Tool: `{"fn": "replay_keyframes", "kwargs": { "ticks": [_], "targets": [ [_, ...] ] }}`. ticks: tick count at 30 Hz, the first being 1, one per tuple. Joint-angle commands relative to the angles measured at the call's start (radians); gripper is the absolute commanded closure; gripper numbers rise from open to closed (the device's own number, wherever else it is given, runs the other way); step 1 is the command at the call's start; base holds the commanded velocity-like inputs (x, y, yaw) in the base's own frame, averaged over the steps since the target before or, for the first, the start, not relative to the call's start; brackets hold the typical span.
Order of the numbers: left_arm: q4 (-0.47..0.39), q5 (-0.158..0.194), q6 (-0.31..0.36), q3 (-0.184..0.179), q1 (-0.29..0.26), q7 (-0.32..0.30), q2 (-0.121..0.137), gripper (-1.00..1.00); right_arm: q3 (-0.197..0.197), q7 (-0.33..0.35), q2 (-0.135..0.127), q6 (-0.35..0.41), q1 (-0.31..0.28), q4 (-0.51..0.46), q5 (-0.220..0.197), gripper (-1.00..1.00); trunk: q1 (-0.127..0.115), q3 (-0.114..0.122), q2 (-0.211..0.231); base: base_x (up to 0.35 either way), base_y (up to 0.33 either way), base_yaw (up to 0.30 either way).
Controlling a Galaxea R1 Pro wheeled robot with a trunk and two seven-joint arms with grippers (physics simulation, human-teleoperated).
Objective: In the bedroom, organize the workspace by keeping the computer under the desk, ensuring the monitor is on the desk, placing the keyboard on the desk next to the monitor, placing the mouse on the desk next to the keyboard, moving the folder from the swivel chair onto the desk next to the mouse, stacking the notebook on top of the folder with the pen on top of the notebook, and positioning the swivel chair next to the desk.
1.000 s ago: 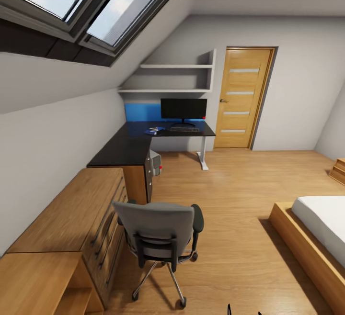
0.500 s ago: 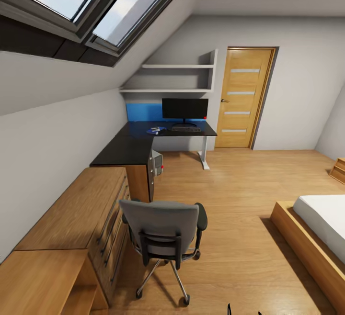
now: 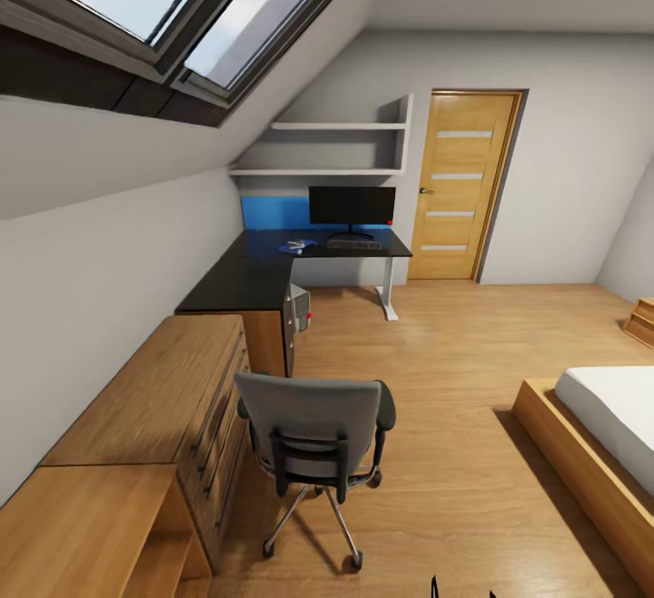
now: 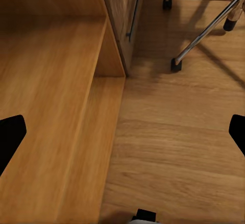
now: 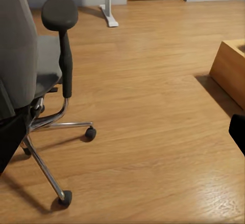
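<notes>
Both hands wide open and empty: your swivel chair [image 3: 313, 439] sits just ahead of the right hand [image 5: 122, 132], far from the counter [image 3: 263, 273], so shoving its back off-centre risks spinning it into the wooden chest [image 3: 159, 398].

Landmark: I place everything from the swivel chair [image 3: 315, 434].
Ahead of it: I see bare floor [image 3: 436, 353] reaching the desk [image 3: 263, 275].
Its left: the wooden drawer chest [image 3: 150, 403] stands just beside it, so the gap is narrow.
Its right: wide floor, then the bed frame [image 3: 572, 453].
Under desk: the computer [image 3: 298, 309] blocks the corner.
</notes>
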Motion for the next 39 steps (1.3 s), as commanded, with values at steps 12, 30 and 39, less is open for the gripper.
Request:
{"fn": "replay_keyframes", "kwargs": {
  "ticks": [12,30,39],
  "targets": [
    [0.000,0.003,-0.002,-0.008,-0.001,0.008,0.000,-1.00,-0.007,-0.004,0.000,0.016,-0.001,0.000,0.011,-1.00,0.001,-0.002,-0.002,-0.002,0.108,0.000],
    [0.000,0.002,-0.003,-0.008,-0.001,0.008,0.000,-1.00,-0.007,-0.005,0.000,0.068,-0.001,-0.003,0.011,-1.00,0.001,-0.002,-0.002,0.000,0.011,0.000],
    [-0.003,0.000,-0.011,-0.010,-0.001,0.008,0.000,-1.00,-0.007,-0.005,-0.002,0.065,-0.001,-0.003,0.011,-1.00,0.001,-0.002,-0.002,0.000,0.000,0.000]
  ]
}}
